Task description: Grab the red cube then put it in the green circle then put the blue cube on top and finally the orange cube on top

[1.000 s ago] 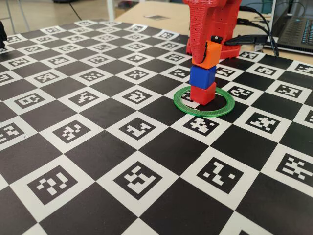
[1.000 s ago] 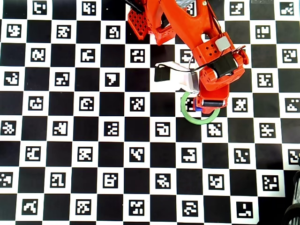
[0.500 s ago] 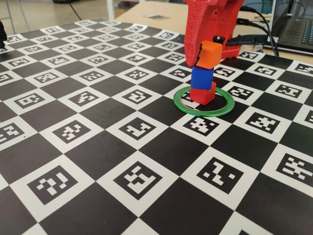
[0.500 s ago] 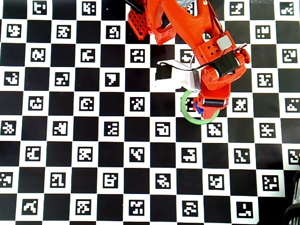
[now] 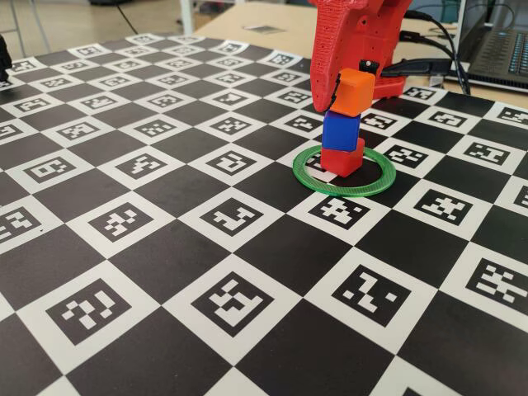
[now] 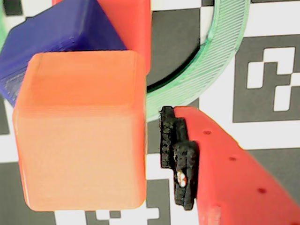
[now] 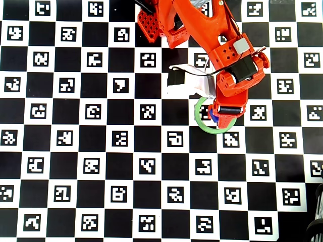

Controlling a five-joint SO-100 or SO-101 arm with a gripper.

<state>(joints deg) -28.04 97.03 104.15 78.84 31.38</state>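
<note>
Bench (image 5: 165, 272) is covered by a black and white checker sheet with coded markers, filling the fixed and overhead views. Red arm (image 7: 202, 30) comes in from the top of the overhead view and bends down over the ring; in the fixed view it hangs at top right. A laptop (image 5: 499, 49) and cables sit behind the board at the far right of the fixed view. Green circle (image 5: 344, 172) lies flat on the bench, right of centre in the fixed view, partly under the arm in the overhead view (image 7: 202, 118). Inside it is a three-cube stack: red cube (image 5: 342, 157) on the sheet, off centre toward the ring's back-left, blue cube (image 5: 341, 129) on it, orange cube (image 5: 353, 91) on top, tilted and shifted a bit right so it overhangs the blue one. Pincer (image 5: 334, 91) is at the orange cube's level; one red finger (image 5: 326, 66) is against the cube's left side in the fixed view. In the wrist view the orange cube (image 6: 82, 131) fills the left half, and the black-padded finger (image 6: 180, 154) stands just clear of its right face with a thin gap, so the pincer looks slightly open and not squeezing; whether the other finger touches, cannot tell.
</note>
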